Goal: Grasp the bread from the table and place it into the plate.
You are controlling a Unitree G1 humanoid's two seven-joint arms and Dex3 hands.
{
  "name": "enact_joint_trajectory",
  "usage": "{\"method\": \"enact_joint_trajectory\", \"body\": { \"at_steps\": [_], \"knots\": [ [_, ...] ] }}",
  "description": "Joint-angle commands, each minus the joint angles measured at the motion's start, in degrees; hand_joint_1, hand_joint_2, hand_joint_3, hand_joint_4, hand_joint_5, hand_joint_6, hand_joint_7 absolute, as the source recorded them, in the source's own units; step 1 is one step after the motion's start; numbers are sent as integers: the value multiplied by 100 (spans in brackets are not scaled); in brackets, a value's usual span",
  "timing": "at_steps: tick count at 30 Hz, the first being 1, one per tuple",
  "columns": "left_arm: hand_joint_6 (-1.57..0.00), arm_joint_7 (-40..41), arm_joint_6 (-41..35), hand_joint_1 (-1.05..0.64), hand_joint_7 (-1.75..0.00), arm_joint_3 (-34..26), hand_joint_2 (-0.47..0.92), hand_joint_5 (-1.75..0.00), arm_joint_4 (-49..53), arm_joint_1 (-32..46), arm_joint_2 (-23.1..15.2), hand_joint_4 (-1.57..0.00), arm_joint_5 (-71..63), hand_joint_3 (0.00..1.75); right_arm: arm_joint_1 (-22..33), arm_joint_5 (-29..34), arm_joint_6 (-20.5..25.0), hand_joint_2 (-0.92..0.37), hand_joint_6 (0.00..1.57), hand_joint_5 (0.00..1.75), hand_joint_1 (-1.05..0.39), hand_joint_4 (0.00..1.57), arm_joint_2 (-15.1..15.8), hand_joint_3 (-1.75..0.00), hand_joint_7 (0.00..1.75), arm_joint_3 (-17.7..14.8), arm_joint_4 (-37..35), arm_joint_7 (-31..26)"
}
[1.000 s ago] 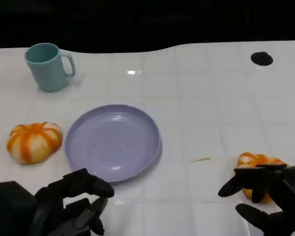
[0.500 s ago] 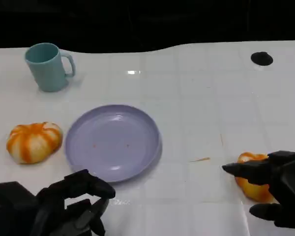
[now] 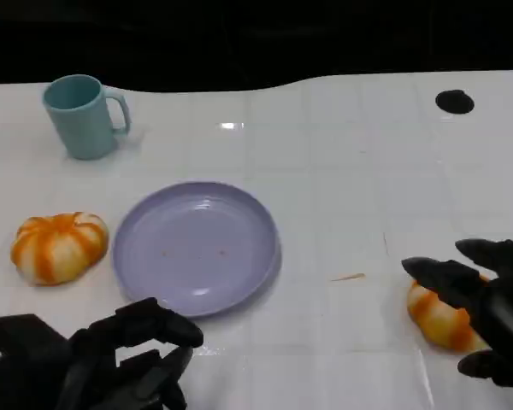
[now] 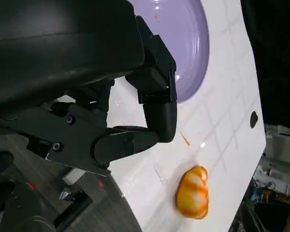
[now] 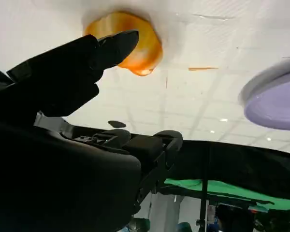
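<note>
Reaching step: our right hand (image 3: 483, 312) hangs fingers spread, empty, over the bread (image 3: 440, 316) on the table (image 3: 342, 171) right of the plate (image 3: 195, 248); next we likely close around it, then lift.

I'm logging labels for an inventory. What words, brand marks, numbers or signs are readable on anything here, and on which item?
None are readable: the teal mug, lavender plate, both orange-striped bread rolls and the white table carry no visible print. The room seen behind in the right wrist view is too blurred to read.
</note>
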State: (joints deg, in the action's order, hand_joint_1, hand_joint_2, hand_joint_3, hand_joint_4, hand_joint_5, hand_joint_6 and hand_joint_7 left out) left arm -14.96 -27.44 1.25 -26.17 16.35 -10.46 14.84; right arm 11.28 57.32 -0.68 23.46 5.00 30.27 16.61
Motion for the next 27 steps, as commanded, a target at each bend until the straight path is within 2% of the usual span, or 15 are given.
{"method": "enact_joint_trajectory", "body": {
  "at_steps": [1,15,27],
  "knots": [
    [-61,63,-59,-32,-131,-27,88,-175,-96,18,12,-62,25,55,-211,120,67,-70,34,15,-37,21,139,0,0,86,-273,95],
    [-62,48,-38,-33,-131,-31,88,-175,-92,18,72,-64,19,56,-823,-67,59,-75,37,16,-36,22,220,-1,1,396,-1470,-15],
    [-63,95,-113,-34,-130,-14,87,-175,-207,65,70,-63,-22,57,-1365,-406,226,-78,38,15,-38,24,142,-1,1,682,-2404,-28]
  ]
}}
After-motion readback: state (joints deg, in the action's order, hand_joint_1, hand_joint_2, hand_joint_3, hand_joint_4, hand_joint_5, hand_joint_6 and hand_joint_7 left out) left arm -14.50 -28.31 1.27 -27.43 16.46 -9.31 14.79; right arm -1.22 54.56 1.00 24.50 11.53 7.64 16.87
